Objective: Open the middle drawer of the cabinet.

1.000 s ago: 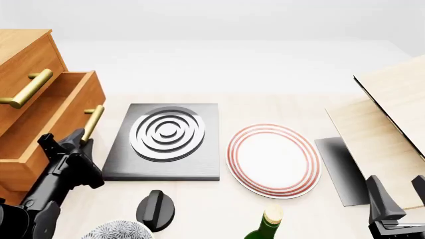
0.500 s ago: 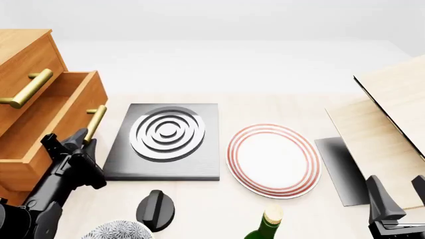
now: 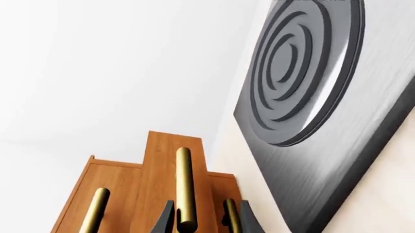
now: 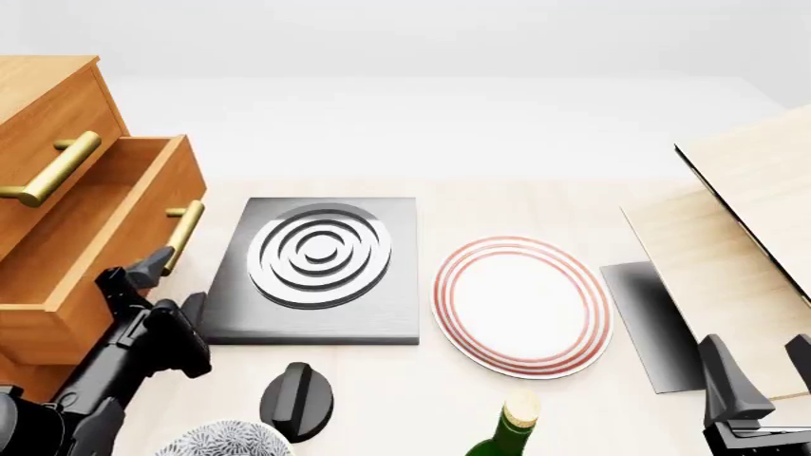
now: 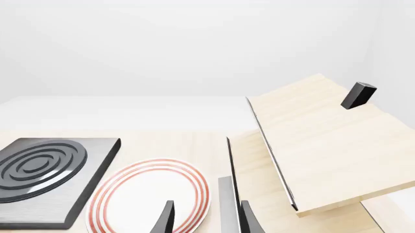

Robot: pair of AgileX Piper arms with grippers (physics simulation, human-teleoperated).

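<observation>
From the front, the cabinet (image 4: 51, 104) stands at the far left of the surface (image 4: 507, 161), and its middle drawer (image 4: 95, 247) is pulled out, its hollow inside showing. My left gripper (image 4: 142, 271) sits at the near end of that drawer's brass handle (image 4: 184, 233); I cannot tell from here how wide its fingers stand. To the right lie a dark square slab (image 4: 317, 271) with raised rings, a white plate (image 4: 522, 304) with red bands, and pale boards (image 4: 747, 218). A black knob (image 4: 298, 399) and a green bottle top (image 4: 514, 427) sit near the front edge. My right gripper (image 4: 761, 375) shows low at the right, away from everything.

In the left wrist view, my left gripper (image 3: 206, 218) has its fingers set on either side of one brass handle (image 3: 184, 187), wide open around it, with the ringed slab (image 3: 324, 97) alongside.

In the right wrist view, my right gripper (image 5: 206, 218) is parted and holds nothing, with the plate (image 5: 146, 194) and boards (image 5: 324, 141) ahead.
</observation>
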